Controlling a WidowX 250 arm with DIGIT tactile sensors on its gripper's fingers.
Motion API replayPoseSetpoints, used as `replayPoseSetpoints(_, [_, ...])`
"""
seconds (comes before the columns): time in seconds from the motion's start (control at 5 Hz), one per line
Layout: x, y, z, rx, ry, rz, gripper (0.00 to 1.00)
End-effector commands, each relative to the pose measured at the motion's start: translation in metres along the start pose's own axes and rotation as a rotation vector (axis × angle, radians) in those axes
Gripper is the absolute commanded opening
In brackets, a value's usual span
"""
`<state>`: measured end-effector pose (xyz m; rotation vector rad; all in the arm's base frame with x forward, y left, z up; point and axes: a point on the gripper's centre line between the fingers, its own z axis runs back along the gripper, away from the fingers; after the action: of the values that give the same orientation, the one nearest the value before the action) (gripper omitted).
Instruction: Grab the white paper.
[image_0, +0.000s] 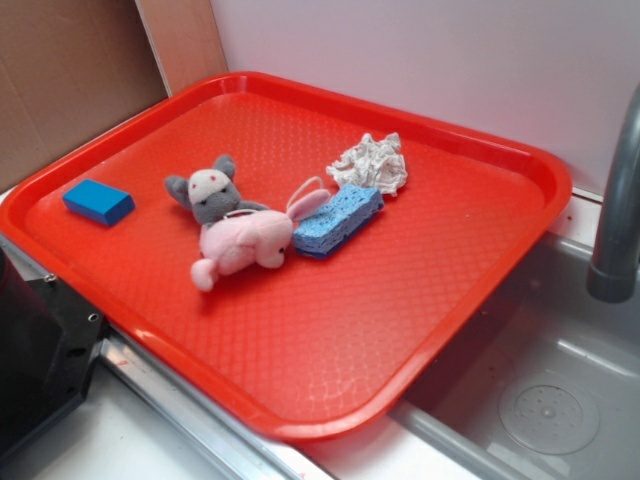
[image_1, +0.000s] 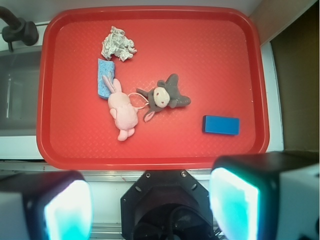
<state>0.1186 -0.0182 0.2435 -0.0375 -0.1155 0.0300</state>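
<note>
Exterior view: white paper (image_0: 370, 163) sits crumpled at far side of red tray (image_0: 300, 395), touching light blue sponge (image_0: 338, 219) — pink bunny (image_0: 245, 240) and grey plush (image_0: 209, 193) close by, dark blue block (image_0: 98, 202) well apart. Claw not visible here.

Wrist view: claw (image_1: 150, 202) spread wide, empty, pads (image_1: 67, 210) hovering at near rim of tray, far from white paper (image_1: 117, 44). Likely risk — paper abuts sponge (image_1: 105, 78), so off-centre descent could pinch sponge instead, or shove light wad toward tray wall.
</note>
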Motion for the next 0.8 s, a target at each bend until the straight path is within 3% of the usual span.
replayPoseSetpoints(0.0, [0.000, 0.000, 0.000, 0.000, 0.000, 0.000, 1.00])
replayPoseSetpoints(0.2, [0.020, -0.013, -0.014, 0.013, -0.050, 0.158, 1.00])
replayPoseSetpoints(0.4, [0.036, -0.020, -0.027, -0.009, -0.084, 0.251, 1.00])
replayPoseSetpoints(0.6, [0.066, -0.027, -0.052, -0.054, -0.180, 0.363, 1.00])
